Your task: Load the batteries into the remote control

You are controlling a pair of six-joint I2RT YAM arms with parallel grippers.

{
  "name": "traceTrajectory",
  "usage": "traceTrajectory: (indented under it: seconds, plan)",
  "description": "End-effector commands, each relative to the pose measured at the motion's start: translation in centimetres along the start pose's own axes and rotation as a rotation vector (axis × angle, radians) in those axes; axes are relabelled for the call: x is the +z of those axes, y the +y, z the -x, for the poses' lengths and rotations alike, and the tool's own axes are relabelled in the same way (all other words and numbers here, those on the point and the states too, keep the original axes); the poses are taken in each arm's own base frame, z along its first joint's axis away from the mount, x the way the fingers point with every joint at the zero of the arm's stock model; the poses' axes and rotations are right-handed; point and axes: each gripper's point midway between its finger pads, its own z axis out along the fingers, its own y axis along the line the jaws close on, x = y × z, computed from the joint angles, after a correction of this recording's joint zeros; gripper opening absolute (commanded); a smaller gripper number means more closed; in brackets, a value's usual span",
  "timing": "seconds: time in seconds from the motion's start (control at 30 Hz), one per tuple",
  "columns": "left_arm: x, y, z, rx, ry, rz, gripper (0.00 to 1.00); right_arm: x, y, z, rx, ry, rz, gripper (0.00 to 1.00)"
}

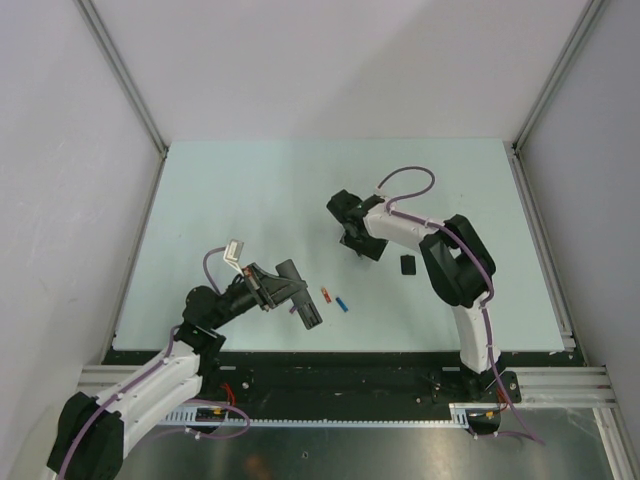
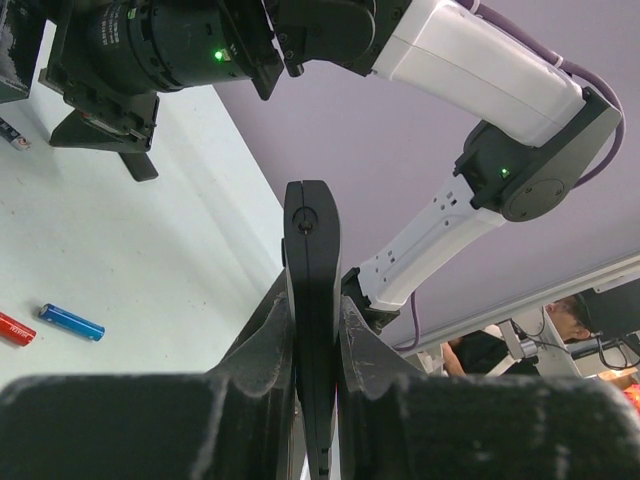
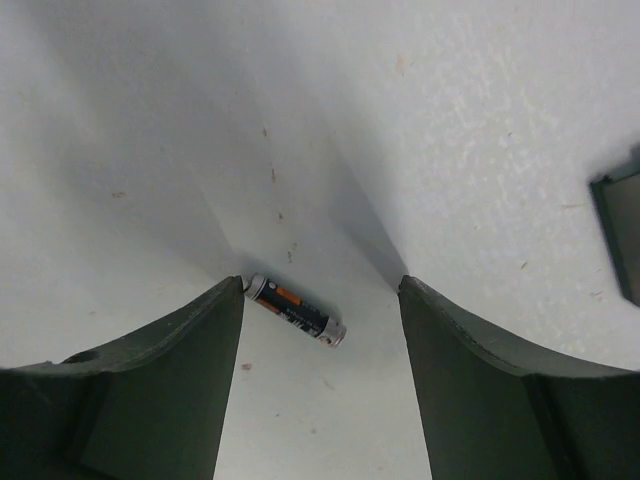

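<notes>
My left gripper [image 1: 283,286] is shut on the remote control [image 1: 305,308], a slim black bar, and holds it flat above the table near the front. In the left wrist view the remote [image 2: 311,260] is clamped between both fingers [image 2: 262,340]. A red-orange battery [image 1: 325,294] and a bright blue battery [image 1: 342,304] lie on the table just right of the remote; they also show in the left wrist view [image 2: 14,328] [image 2: 70,321]. My right gripper [image 1: 352,238] is open, low over the table, its fingers either side of a dark battery [image 3: 296,310].
A small flat black piece [image 1: 407,265] lies right of the right gripper; its edge shows in the right wrist view [image 3: 620,235]. A tiny dark and blue thing [image 2: 12,136] lies at the left edge of the left wrist view. Grey walls enclose the pale table [image 1: 250,190].
</notes>
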Motion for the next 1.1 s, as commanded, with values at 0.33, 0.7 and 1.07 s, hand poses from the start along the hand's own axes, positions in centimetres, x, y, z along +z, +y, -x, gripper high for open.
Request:
traceTrajectory:
  seconds: [0.33, 0.7, 1.07]
  plan:
    - [-0.3, -0.5, 0.3, 0.008, -0.022, -0.026, 0.00, 1.7, -3.1, -2.8, -0.374, 0.001, -0.015, 0.67]
    - [-0.5, -0.5, 0.2, 0.006, -0.026, -0.028, 0.00, 0.4, -2.1, -3.7, -0.592, 0.010, 0.133, 0.65]
    - [-0.6, -0.2, 0.0, 0.000, -0.020, -0.019, 0.00, 0.7, -2.8, -3.6, -0.737, 0.040, 0.173, 0.41]
